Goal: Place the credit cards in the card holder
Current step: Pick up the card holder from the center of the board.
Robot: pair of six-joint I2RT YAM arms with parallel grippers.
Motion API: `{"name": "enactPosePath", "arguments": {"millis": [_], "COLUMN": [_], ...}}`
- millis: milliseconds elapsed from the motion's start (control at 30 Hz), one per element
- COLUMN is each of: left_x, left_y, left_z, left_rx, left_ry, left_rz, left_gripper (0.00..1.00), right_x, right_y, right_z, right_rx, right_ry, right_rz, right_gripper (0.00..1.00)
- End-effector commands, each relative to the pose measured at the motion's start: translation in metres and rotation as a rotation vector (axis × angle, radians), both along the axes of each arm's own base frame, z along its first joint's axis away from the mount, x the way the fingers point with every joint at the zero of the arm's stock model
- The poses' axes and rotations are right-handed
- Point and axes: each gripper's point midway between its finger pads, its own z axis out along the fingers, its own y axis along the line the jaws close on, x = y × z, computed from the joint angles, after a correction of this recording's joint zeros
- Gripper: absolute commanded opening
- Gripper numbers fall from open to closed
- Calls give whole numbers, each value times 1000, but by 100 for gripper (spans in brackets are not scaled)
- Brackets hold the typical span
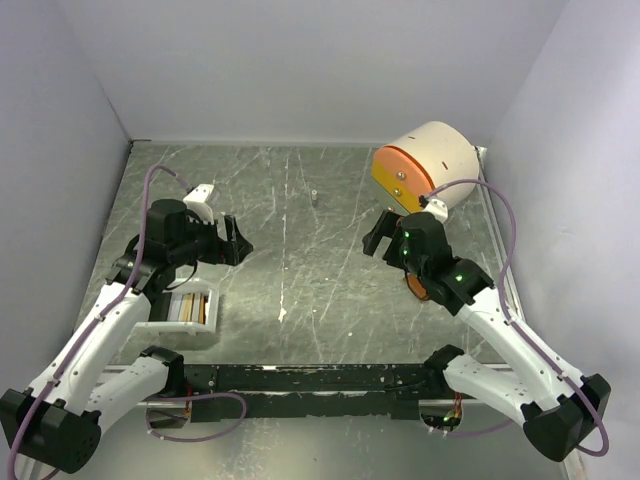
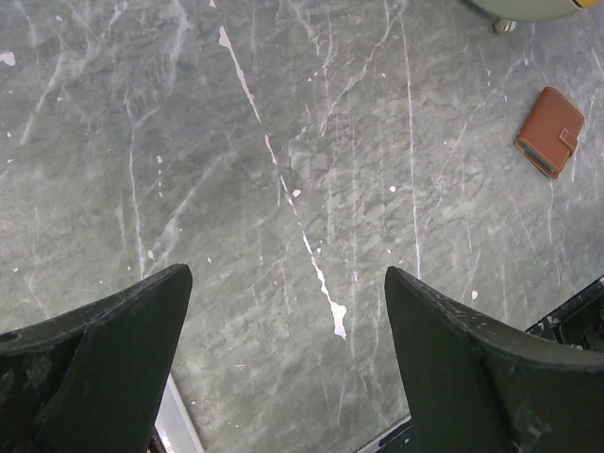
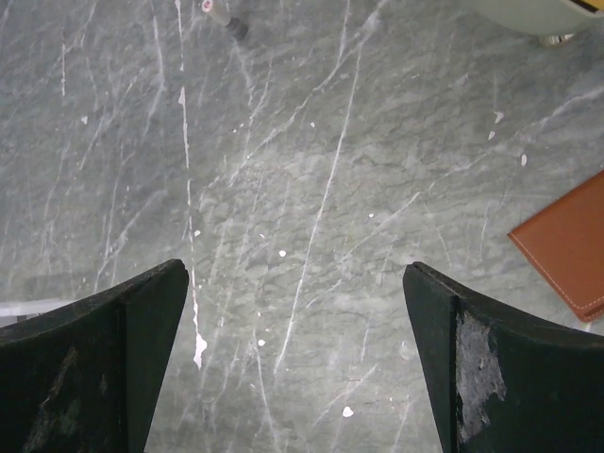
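Both your claws stood wide open, empty: left gripper (image 2: 285,274), right gripper (image 3: 294,269). Card holder (image 2: 549,130) lay closed by your right arm. Credit cards (image 1: 186,308) sat in white tray (image 1: 185,334); probably light, stiff, slick, best pinched by an edge.

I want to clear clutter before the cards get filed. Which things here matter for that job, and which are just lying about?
Part of the job:
credit cards, sitting in the white tray
card holder, brown, closed

Just lying about:
round drawer unit, cream and orange
small peg-like object
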Motion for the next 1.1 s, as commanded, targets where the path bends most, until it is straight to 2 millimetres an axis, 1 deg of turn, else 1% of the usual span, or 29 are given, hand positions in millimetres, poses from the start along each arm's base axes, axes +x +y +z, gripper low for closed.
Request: {"name": "enactPosePath", "arguments": {"millis": [0,133,333,400,500,567,667,700,800,867,933,1000,1067], "left_x": [3,1,-1,-1,1,1,0,0,0,-1,-1,-1,-1], "left_y": [2,5,3,6,8,10,11,11,12,12,13,13,14], "left_z": [9,5,2,1,0,-1,-2,-1,-1,0,1,1,1], "left_rx": [1,13,7,15,27,30,34,34,36,35,38,40,41], "left_ry": [-54,-44,-35,-31,-25,-22,-20,-22,-24,-30,-32,-32,-32], "left_rz": [-13,-2,-8,3,20,28,34,35,37,35,38,38,38], "left_gripper": [95,95,95,95,95,95,95,95,95,95,95,95,95], "right_x": [-4,-4,-5,-6,-12,-16,-16,-16,-12,-16,-18,-18,-14], "right_y": [-8,-17,-40,-46,-61,-72,-82,-85,-91,-98,-114,-124,-131], "right_z": [-8,-14,-28,-35,-52,-63,-77,-81,-93,-103,-115,-127,-138], "right_rx": [19,-18,-109,-132,-165,-190,-232,-236,-242,-241,-225,-192,-128], "right_ry": [28,58,124,157,227,262,289,298,312,327,354,368,379], "right_rz": [-56,-104,-234,-280,-411,-501,-564,-580,-607,-657,-722,-745,-736], "right_gripper": [100,100,100,100,99,96,79,77,74,72,72,72,72]}}
